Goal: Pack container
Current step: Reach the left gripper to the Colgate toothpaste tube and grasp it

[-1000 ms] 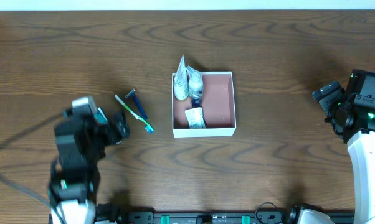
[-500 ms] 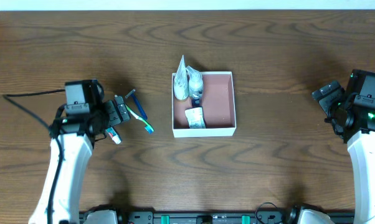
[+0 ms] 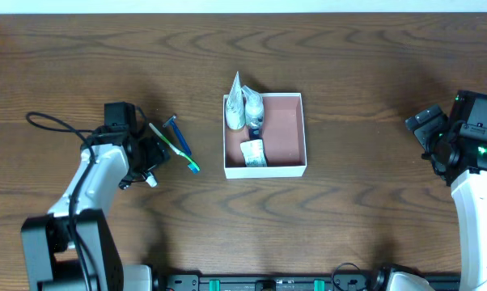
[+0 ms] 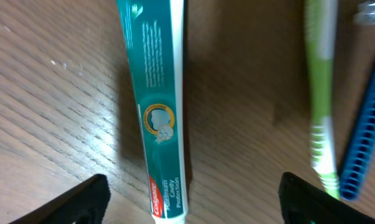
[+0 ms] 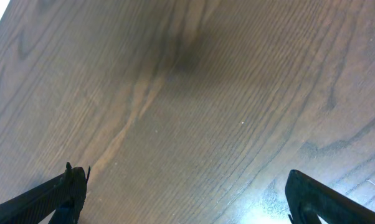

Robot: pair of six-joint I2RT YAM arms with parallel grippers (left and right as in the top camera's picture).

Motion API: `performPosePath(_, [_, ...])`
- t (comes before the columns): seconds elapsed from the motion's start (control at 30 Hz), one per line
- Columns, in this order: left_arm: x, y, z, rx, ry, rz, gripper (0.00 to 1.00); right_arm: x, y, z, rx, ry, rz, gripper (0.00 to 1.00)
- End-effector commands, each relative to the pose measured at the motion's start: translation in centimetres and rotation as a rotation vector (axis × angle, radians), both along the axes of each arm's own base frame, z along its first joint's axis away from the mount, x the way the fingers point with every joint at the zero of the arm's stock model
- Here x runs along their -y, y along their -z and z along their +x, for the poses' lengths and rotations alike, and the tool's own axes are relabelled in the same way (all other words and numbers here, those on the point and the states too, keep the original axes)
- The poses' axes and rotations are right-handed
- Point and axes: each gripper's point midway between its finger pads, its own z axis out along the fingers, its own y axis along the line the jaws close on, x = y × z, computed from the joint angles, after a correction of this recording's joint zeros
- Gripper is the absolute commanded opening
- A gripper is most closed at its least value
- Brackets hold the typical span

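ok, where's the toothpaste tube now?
In the left wrist view the toothpaste tube lies on the table between the left gripper's open fingers, left of the container, green toothbrush and blue razor beside it.

Dark wood-grain table (image 3: 349,226). Left of centre you have a teal-and-white toothpaste tube (image 4: 156,106) lying flat, red band near one end. Near it but not touching: green toothbrush (image 4: 321,93) and blue razor (image 4: 365,130), side by side, meeting toward one end. Well to their right, white tube (image 3: 235,101), white bottle (image 3: 252,105) and sachet (image 3: 253,153), clustered.
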Motion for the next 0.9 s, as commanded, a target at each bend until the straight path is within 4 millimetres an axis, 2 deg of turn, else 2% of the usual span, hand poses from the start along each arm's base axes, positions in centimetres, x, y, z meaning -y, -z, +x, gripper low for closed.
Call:
performPosePath(0.0, [-0.6, 0.3, 0.2, -0.009, -0.031, 0.018, 0.83, 0.3, -0.3, 0.1, 0.002, -0.003, -0.011, 0.99])
performPosePath(0.17, [-0.7, 0.6, 0.2, -0.017, -0.032, 0.025, 0.63, 0.3, -0.3, 0.1, 0.002, -0.003, -0.011, 0.99])
performPosePath(0.6, [-2.5, 2.0, -0.5, -0.064, -0.083, 0.022, 0.62, 0.3, -0.3, 0.1, 0.002, -0.003, -0.011, 0.99])
performPosePath(0.77, [-2.5, 2.0, -0.6, -0.067, -0.080, 0.022, 0.41, 0.3, -0.3, 0.1, 0.002, -0.003, -0.011, 0.99])
performPosePath(0.87, [-2.5, 2.0, -0.6, -0.068, -0.081, 0.023, 0.36, 0.3, -0.3, 0.1, 0.002, -0.003, -0.011, 0.99])
